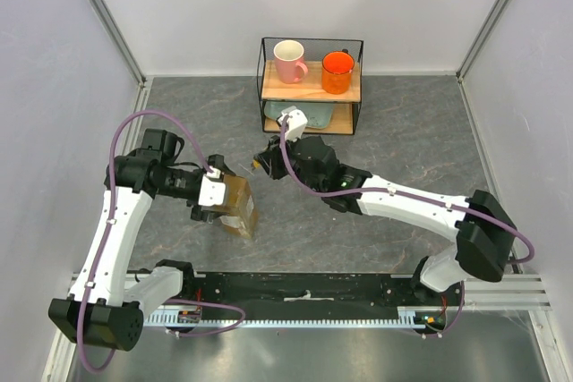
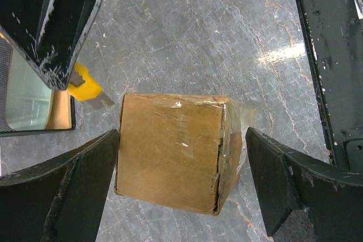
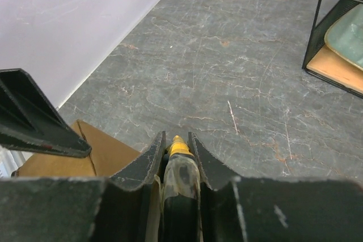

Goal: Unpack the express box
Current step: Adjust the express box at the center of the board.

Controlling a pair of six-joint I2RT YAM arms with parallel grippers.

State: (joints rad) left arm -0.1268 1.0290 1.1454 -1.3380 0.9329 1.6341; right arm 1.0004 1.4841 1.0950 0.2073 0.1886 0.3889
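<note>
Express box (image 2: 170, 151) stands on the grey surface (image 2: 227, 38) squarely between our left jaws, which are spread as wide as they go. One jaw looks to be touching or just beside the box's edge, while the other stands apart from the opposite side. We judge that the box is bracketed rather than gripped. Placed like this, the left jaws can act as a stop, or close in to steady the cardboard when it is cut. Clear tape runs across the face turned towards the left jaws and round one corner. The box looks sealed, so nothing is unpacked yet.

Our right jaws are clenched on the yellow utility knife (image 3: 180, 149), its body pinched lengthwise between them and its nose poking out ahead of the tips. That hold points the cutting end forward, which suits drawing it along a tape seam. Whether the blade is out we cannot tell.

Seen from the left wrist, the knife's nose hovers just beyond the box, near but not touching it. Seen from the right wrist, the box lies below and to the left of the right jaws. We read this as the approach to a first cut, with the unclamped box slipping as the main risk.
</note>
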